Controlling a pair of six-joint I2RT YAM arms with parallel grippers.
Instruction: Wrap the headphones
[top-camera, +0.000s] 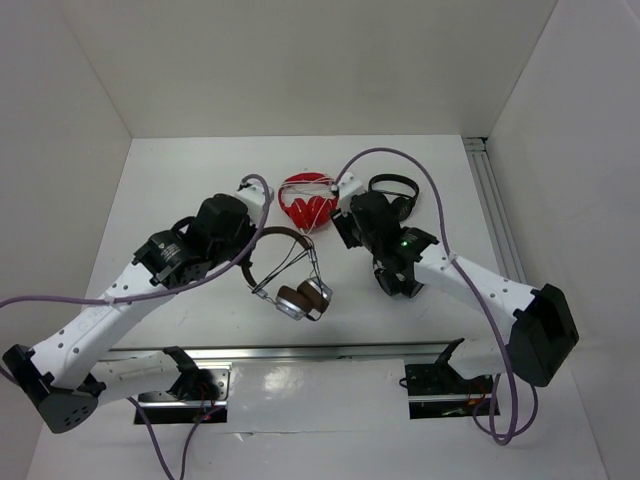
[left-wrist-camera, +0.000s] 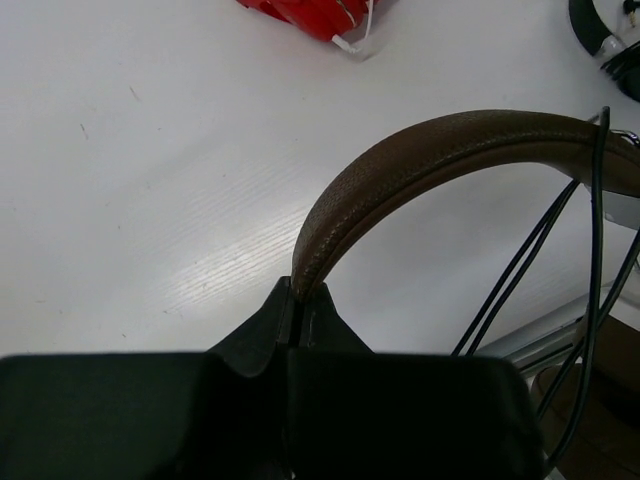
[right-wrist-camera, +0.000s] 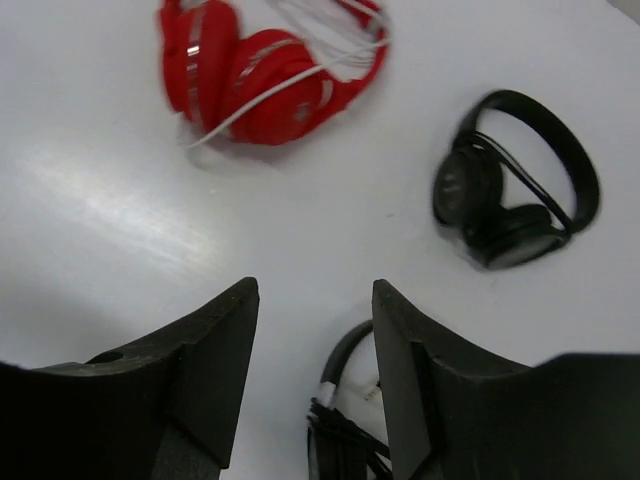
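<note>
The brown-and-silver headphones (top-camera: 298, 296) are at the centre of the top view, over the white bench (top-camera: 190, 180). Their ear cups point toward the lower edge, and the thin dark cable (left-wrist-camera: 515, 270) is strung beneath the brown headband (left-wrist-camera: 440, 150). The left gripper (left-wrist-camera: 298, 300) is clamped tight on one end of that headband. The right gripper (right-wrist-camera: 315, 320) stands partly open, holding nothing. In its view, red headphones (right-wrist-camera: 270, 80) lie at upper left and a black pair (right-wrist-camera: 515, 190) at right.
</note>
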